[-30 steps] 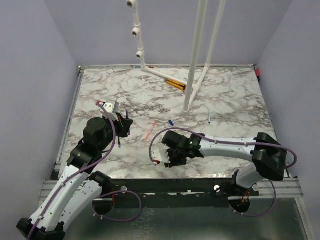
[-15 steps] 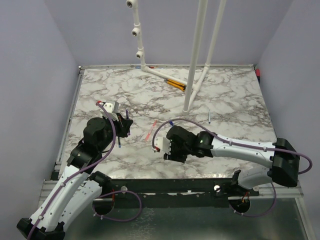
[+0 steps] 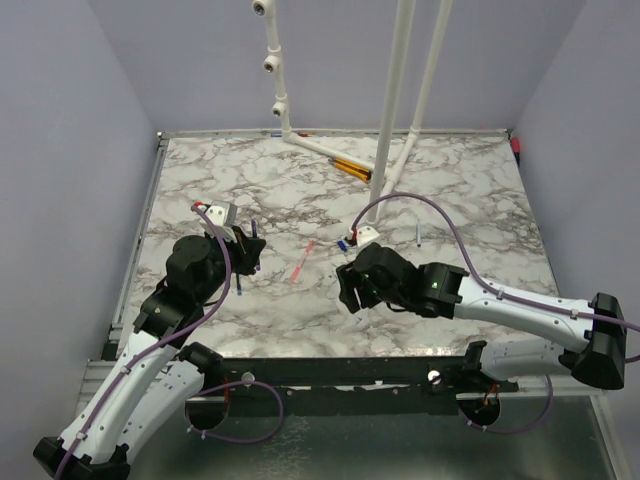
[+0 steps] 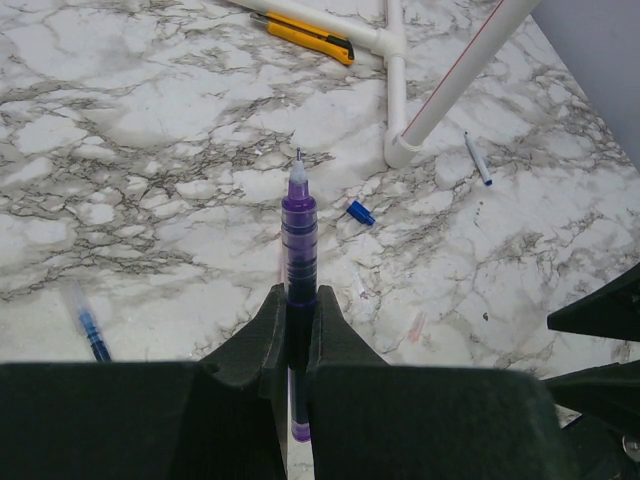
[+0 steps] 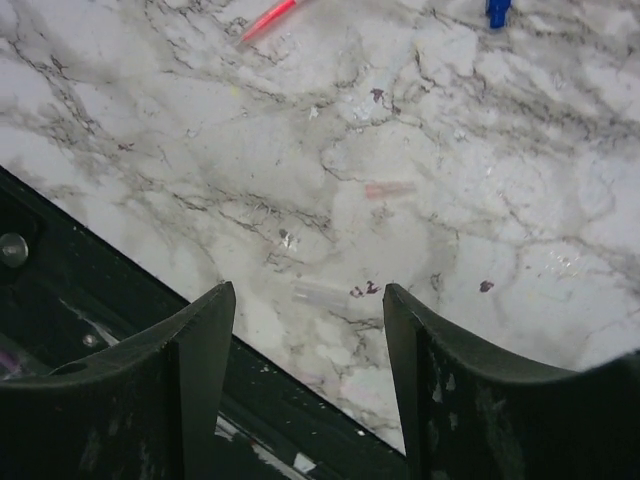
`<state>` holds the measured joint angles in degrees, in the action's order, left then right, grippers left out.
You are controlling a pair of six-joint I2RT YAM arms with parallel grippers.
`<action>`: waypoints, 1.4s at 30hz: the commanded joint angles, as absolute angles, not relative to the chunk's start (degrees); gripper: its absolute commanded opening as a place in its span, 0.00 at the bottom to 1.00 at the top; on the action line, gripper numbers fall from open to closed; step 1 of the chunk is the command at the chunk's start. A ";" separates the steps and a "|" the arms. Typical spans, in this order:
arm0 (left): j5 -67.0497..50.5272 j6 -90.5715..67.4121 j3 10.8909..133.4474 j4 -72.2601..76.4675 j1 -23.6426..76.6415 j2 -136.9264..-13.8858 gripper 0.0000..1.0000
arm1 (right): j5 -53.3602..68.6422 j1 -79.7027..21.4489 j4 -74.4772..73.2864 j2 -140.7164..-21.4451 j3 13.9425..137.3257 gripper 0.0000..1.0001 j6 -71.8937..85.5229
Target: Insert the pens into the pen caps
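Note:
My left gripper (image 3: 247, 250) (image 4: 297, 300) is shut on a dark purple-tinted pen (image 4: 298, 225), which sticks forward with its bare tip up, above the table's left side. My right gripper (image 3: 347, 293) (image 5: 305, 300) is open and empty, well above the front part of the marble table (image 3: 470, 200). A pink-red pen (image 3: 302, 262) (image 5: 268, 18) lies between the grippers. A blue cap (image 3: 343, 243) (image 4: 360, 212) (image 5: 497, 12) lies just beyond it. A blue clear-barrel pen (image 3: 418, 234) (image 4: 477, 158) lies right of the white post. A faint pink cap (image 5: 388, 189) lies ahead of my right jaws.
A white pipe frame (image 3: 385, 150) stands at the back middle, its foot (image 4: 402, 150) near the blue pen. Orange-and-black sticks (image 3: 350, 167) (image 4: 300, 30) lie beside it. A small blurred blue stick (image 4: 90, 332) lies at the left. The dark table edge (image 5: 120, 300) runs along the front.
My right arm has lifted up and away from the front edge, its wrist turning over. My left arm and its pen have not moved.

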<state>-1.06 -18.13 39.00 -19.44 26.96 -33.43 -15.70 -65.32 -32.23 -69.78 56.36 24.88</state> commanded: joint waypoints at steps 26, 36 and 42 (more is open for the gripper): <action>-3.12 -18.00 40.22 -19.60 26.55 -31.13 0.00 | -8.18 -66.23 -25.80 -77.64 42.06 0.55 69.27; -3.21 -17.99 40.15 -19.56 26.55 -30.63 0.00 | -13.40 -66.19 -26.40 -81.30 42.60 0.51 76.13; -3.34 -17.98 40.15 -19.57 26.58 -30.52 0.00 | -13.36 -66.22 -25.13 -83.21 42.83 0.48 78.15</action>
<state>-2.09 -18.15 39.00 -19.46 26.94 -31.11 -10.81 -65.73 -26.30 -81.73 41.95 75.02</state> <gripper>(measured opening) 0.052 0.488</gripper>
